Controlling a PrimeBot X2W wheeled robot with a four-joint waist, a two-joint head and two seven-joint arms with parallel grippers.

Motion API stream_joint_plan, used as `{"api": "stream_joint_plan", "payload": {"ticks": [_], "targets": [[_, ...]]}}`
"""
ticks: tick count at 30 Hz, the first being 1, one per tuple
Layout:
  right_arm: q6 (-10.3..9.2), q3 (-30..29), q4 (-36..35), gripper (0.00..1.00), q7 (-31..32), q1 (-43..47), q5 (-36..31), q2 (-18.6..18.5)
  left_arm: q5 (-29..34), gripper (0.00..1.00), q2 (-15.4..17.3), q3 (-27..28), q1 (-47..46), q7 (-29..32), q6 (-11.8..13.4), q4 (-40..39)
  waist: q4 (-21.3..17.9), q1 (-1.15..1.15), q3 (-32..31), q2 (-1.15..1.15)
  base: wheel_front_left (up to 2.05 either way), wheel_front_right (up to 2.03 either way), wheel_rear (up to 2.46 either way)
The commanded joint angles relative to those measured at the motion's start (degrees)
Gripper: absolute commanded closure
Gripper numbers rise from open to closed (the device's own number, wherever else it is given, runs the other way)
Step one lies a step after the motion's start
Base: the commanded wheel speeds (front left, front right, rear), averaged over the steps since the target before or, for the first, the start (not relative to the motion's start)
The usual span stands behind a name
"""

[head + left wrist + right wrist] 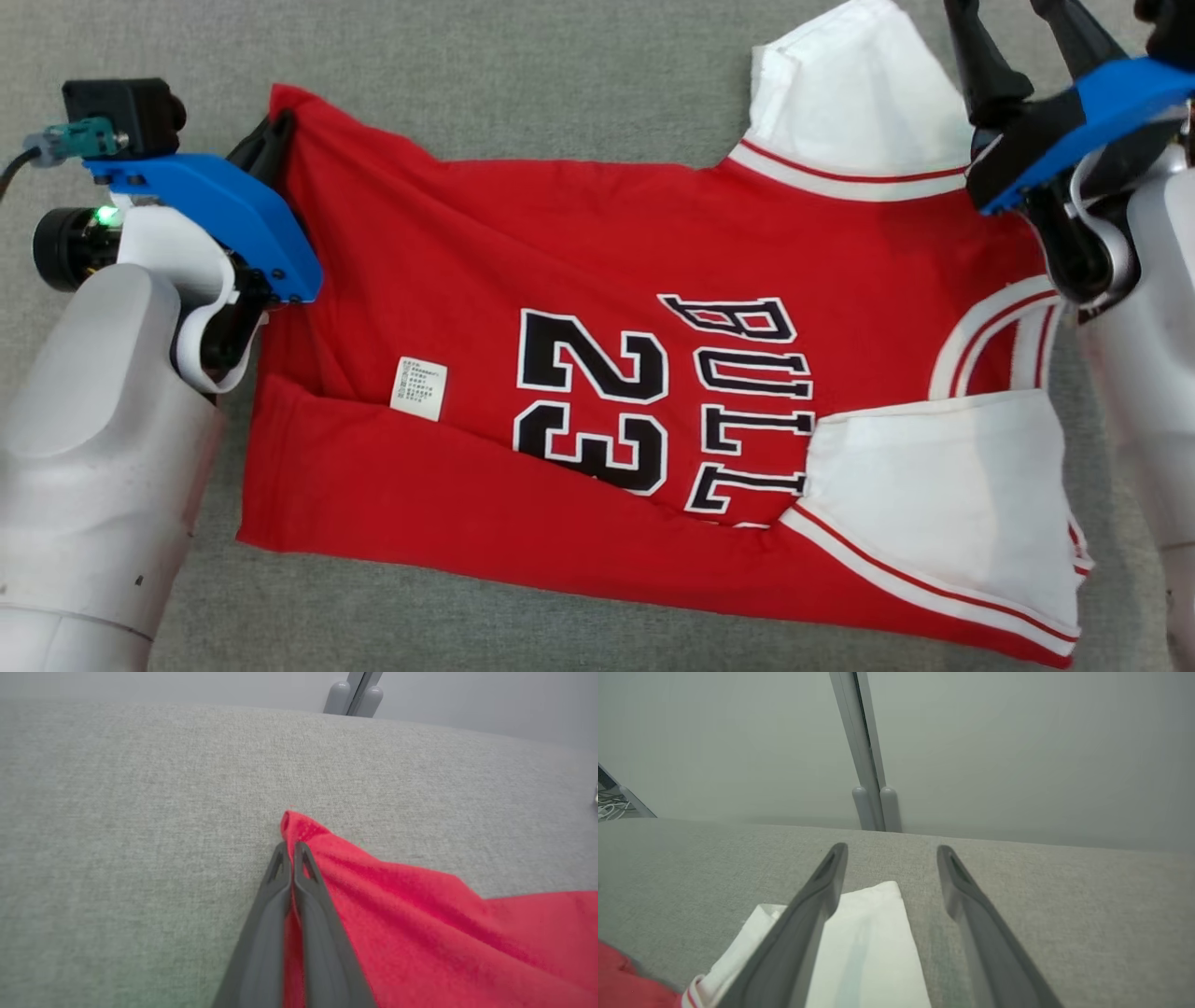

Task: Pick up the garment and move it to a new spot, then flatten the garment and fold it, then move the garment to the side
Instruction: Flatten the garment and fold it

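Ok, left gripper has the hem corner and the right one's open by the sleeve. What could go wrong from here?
The left gripper is shut on only the hem corner of the red Bulls jersey, so a pull may slip it free. The right gripper is open with one finger over the white sleeve and the other over bare grey cloth surface; closing there may catch only an edge.

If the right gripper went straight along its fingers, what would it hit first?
Probably the grey post at the wall: the open right gripper aims over the white sleeve and table. Depth unclear.
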Motion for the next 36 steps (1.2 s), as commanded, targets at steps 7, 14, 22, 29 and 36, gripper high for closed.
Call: {"api": "stream_joint_plan", "payload": {"ticks": [7,14,22,29,36], "targets": [[0.00,5.56,14.07,0.00,8.68,-10.53,-0.07,-0.66,0.37,1.00,-1.68,-1.64,-2.31,-1.16,-0.77,2.03,3.84,-0.01,3.78,-0.01,0.00,0.00,0.00],[0.00,10.24,18.63,0.50,12.68,-13.65,2.07,-1.25,-0.62,1.00,-2.00,-2.28,-2.26,-1.74,-1.46,3.63,3.84,-0.01,3.43,-0.01,0.00,0.00,0.00],[0.00,15.03,15.17,1.00,8.40,-12.56,7.01,-4.41,-1.53,1.00,-1.91,-2.16,-1.77,-4.69,-1.84,4.61,3.30,-0.01,0.63,-0.01,0.00,0.00,0.00],[0.00,16.45,8.64,1.00,-0.49,-7.48,12.63,-7.83,-1.88,1.00,-0.13,-1.79,0.50,-7.05,-1.84,2.95,1.46,-0.01,-4.15,-0.01,0.00,0.00,0.00],[0.00,16.15,1.35,1.00,-6.09,0.26,15.91,-10.70,-1.76,1.00,1.53,-1.92,5.39,-7.88,-0.20,-2.42,0.26,-0.01,-8.55,-0.01,0.00,0.00,0.00]]}}
